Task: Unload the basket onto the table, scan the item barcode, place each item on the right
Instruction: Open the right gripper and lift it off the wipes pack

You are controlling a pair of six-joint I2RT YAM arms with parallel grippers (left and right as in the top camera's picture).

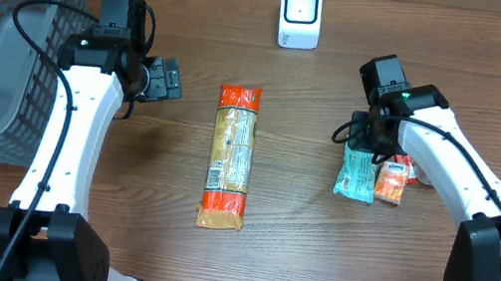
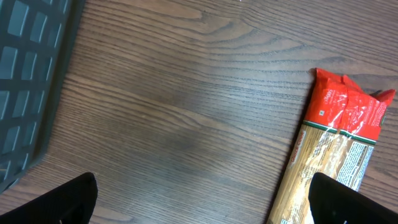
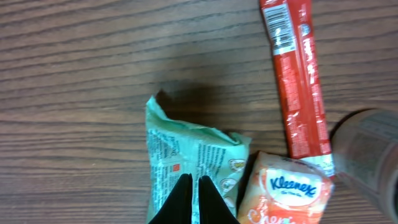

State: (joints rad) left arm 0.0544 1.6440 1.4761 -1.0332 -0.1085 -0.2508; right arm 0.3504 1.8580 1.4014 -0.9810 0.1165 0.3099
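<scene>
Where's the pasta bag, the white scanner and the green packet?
pasta bag (image 1: 231,158), overhead view, its clear middle.
white scanner (image 1: 300,14), overhead view, its front face.
green packet (image 3: 180,143), right wrist view, its crinkled top.

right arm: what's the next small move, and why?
Probably opening the gripper. The right gripper looks shut and empty above the green packet, which lies on the table right beside the Kleenex pack. Opening it first would likely let it grasp the packet before carrying it toward the white scanner.
</scene>
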